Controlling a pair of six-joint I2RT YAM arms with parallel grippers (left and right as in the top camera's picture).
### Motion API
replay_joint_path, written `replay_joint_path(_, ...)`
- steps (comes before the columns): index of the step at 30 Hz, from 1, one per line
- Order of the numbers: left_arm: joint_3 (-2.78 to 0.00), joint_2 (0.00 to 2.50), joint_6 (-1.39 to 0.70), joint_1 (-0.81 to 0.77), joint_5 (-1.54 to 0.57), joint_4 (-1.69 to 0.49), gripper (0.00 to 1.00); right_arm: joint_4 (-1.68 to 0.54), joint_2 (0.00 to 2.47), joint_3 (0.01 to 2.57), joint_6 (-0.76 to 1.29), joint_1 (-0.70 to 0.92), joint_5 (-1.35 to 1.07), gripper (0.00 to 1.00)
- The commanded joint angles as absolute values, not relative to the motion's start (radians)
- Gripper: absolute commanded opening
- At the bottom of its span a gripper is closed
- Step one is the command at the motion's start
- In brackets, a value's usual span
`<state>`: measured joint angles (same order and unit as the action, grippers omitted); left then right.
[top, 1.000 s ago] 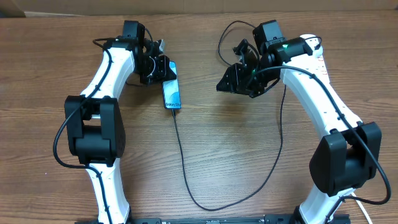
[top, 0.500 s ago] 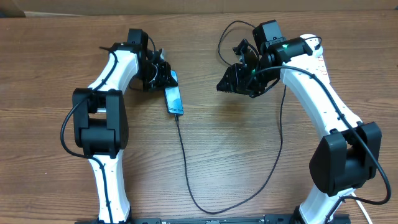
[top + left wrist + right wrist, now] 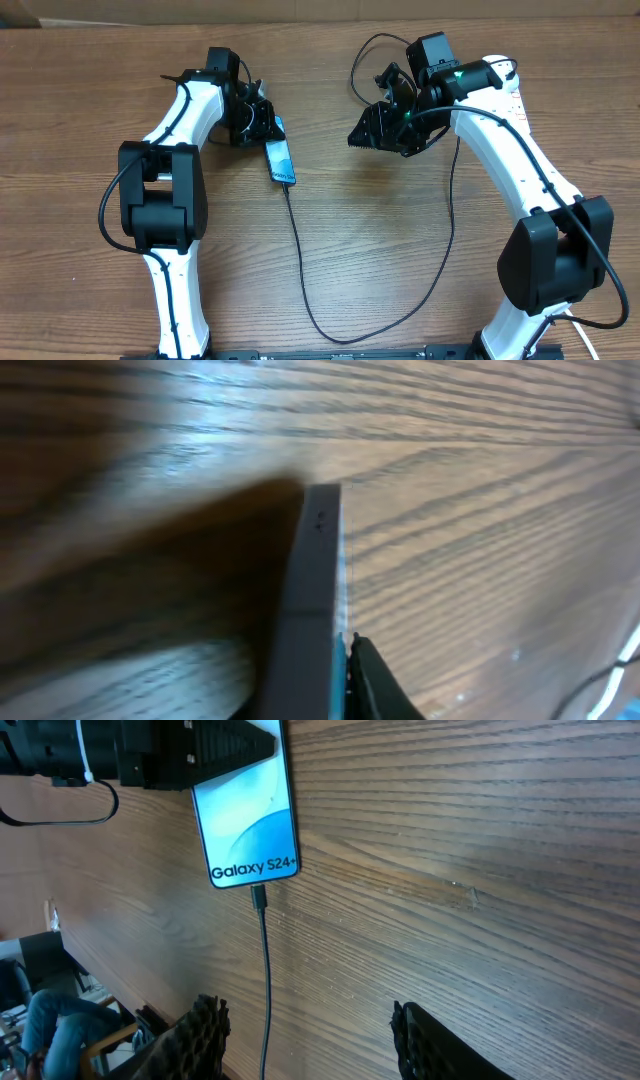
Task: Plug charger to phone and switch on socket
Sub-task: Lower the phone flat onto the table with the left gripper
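The phone point(image 3: 281, 160) is held tilted over the wooden table with its screen up, and "Galaxy S24+" reads in the right wrist view point(image 3: 245, 825). The charger's connector point(image 3: 258, 897) sits in the phone's bottom port. Its thin black cable point(image 3: 296, 260) loops toward the front edge and back up under the right arm. My left gripper point(image 3: 262, 122) is shut on the phone's far end; the left wrist view shows the phone's edge point(image 3: 315, 580) between the fingers. My right gripper point(image 3: 385, 130) is open and empty, right of the phone, fingers apart point(image 3: 320, 1040). A white piece under the right arm point(image 3: 510, 78) may be the socket.
Both white arms reach over the table point(image 3: 350, 230) from the front edge. The cable's slack forms a loop near the front point(image 3: 340, 335) and another behind the right gripper point(image 3: 358, 60). A pale wall edge runs along the back.
My left arm has shifted its elbow and nudged the phone slightly right and toward the front. The right arm has not moved.
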<state>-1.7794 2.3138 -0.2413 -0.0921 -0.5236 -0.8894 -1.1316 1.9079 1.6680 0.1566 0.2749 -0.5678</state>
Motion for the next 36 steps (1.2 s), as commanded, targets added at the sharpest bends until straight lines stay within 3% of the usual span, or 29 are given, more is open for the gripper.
replay_joint_path(1, -1.802, 2.325, -0.214, -0.099, -0.460, -0.884, 0.12, -1.128, 1.871, 1.695, 0.148, 0.276, -0.558, 0.54)
replay_joint_path(11, -1.802, 2.325, -0.213, -0.099, -0.460, -0.897, 0.27, -1.129, 1.871, 1.695, 0.148, 0.276, -0.558, 0.54)
replay_joint_path(25, -1.802, 2.325, -0.213, -0.099, -0.459, -0.923, 0.40, -1.133, 1.871, 1.695, 0.148, 0.276, -0.558, 0.53)
replay_joint_path(36, -1.802, 2.325, -0.214, -0.099, -0.410, -0.942, 0.41, -1.136, 1.871, 1.695, 0.148, 0.276, -0.558, 0.54)
